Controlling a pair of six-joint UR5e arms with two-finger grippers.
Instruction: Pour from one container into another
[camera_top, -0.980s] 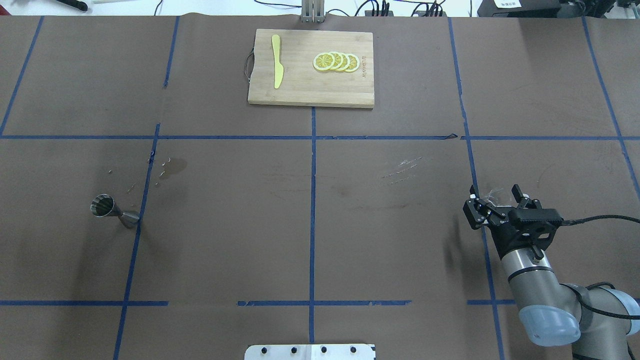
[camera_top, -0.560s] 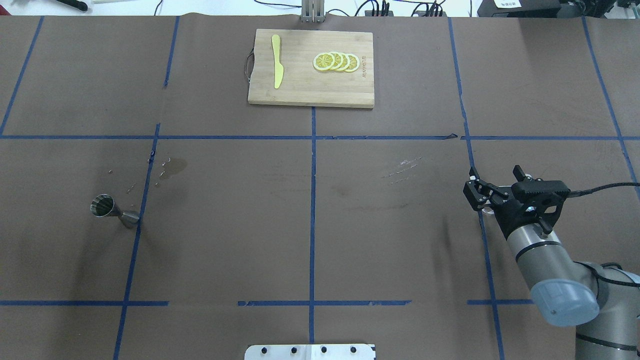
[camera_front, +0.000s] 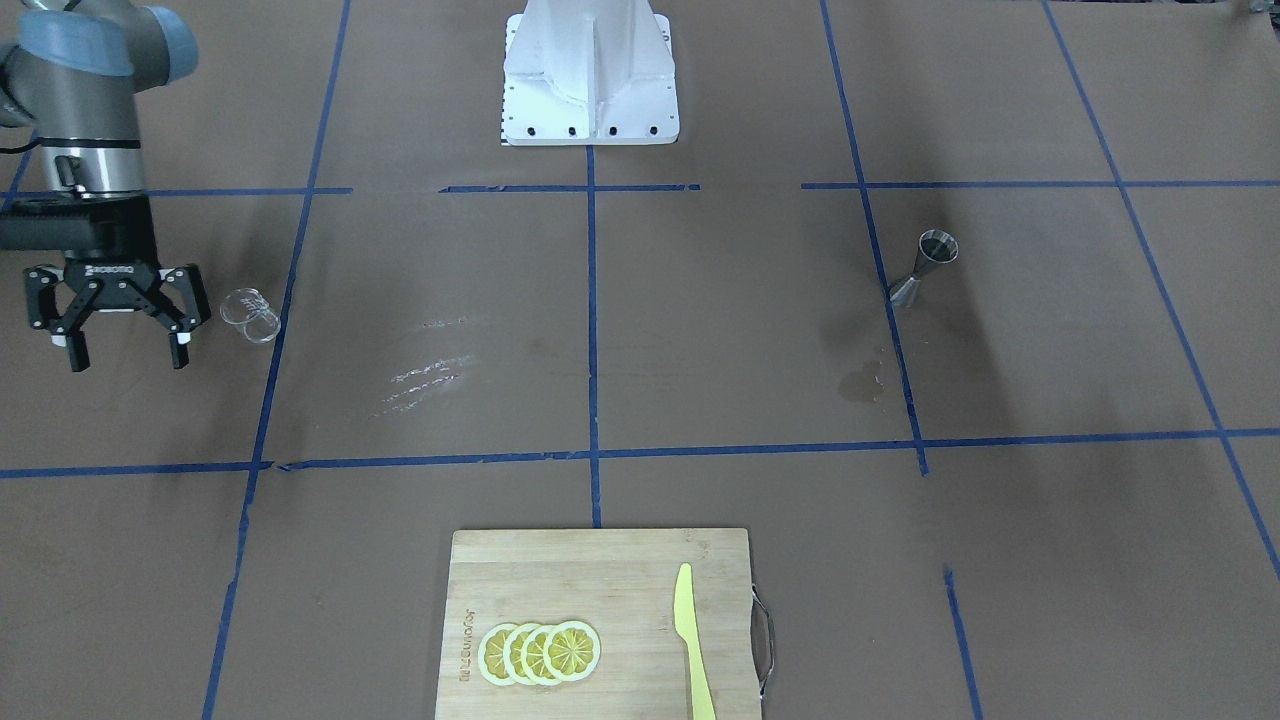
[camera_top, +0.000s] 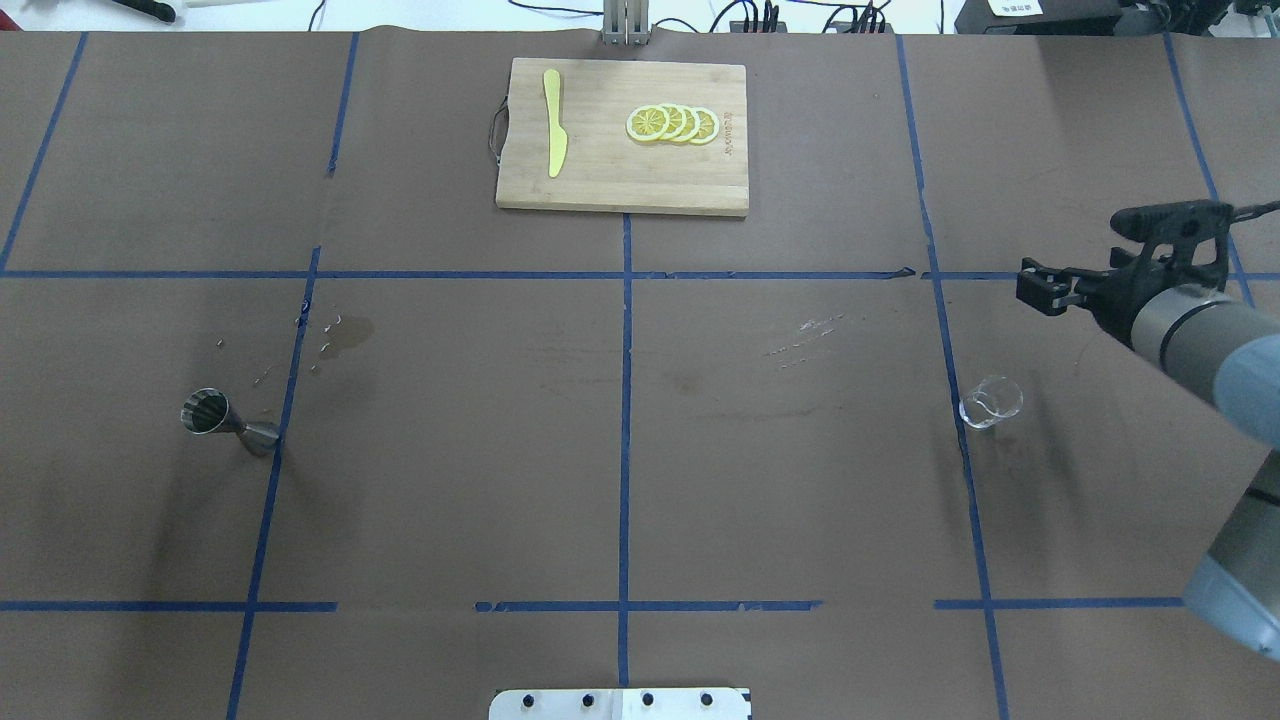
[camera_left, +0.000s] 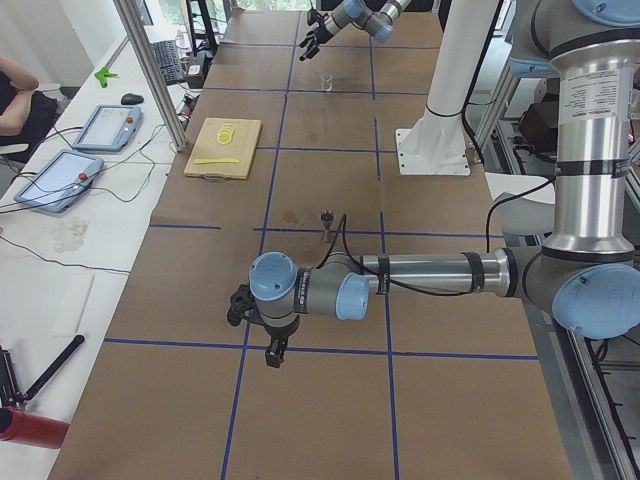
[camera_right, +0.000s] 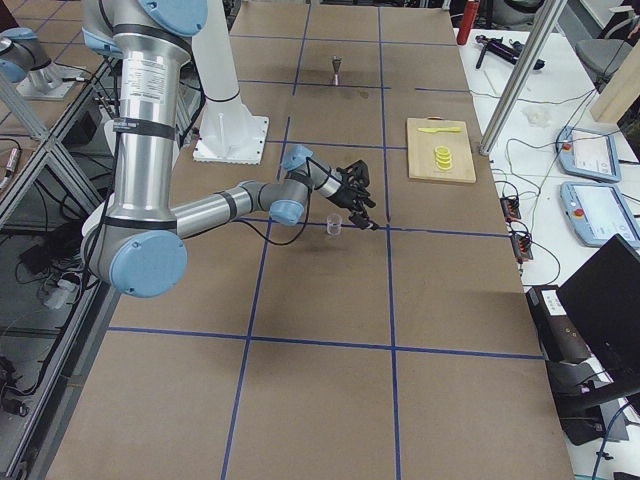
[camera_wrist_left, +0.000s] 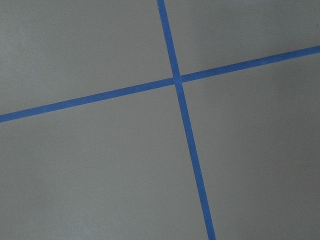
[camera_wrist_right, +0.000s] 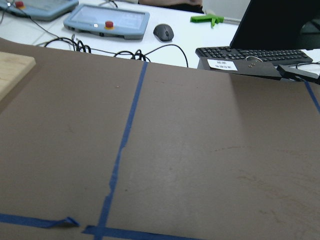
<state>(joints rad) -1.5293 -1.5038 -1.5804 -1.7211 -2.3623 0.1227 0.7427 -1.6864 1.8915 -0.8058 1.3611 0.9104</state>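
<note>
1. Right end effector (camera_front: 127, 358) has its two fingers spread wide and nothing between them. In the front view it points down at the table (camera_front: 700, 350).
2. It hangs near the little clear glass (camera_front: 250, 315) but isn't touching it. The glass is out in the open, off to one side of the fingers.
3. That glass stands upright on the robot's right side of the table, mouth up and long axis vertical, just beside a blue tape line (camera_top: 950, 350). I can't tell if there's anything in it, it's too small and too clear.
4. The metal jigger (camera_front: 922, 268) is way over on the robot's left side, well apart from the glass. It stands on one cone with the other cone open to the top, so its long axis is vertical too. It's right next to another tape line, with a dark stain (camera_front: 862, 384) on the table close by.
5. Left end effector (camera_left: 256, 333) only shows in the side view, high over the table near that end. Its fingers are spread wide.
6. On the far middle of the table there's a wooden cutting board (camera_top: 600, 180) with lemon slices (camera_top: 672, 124) and a yellow knife (camera_top: 553, 122) on it.
</note>
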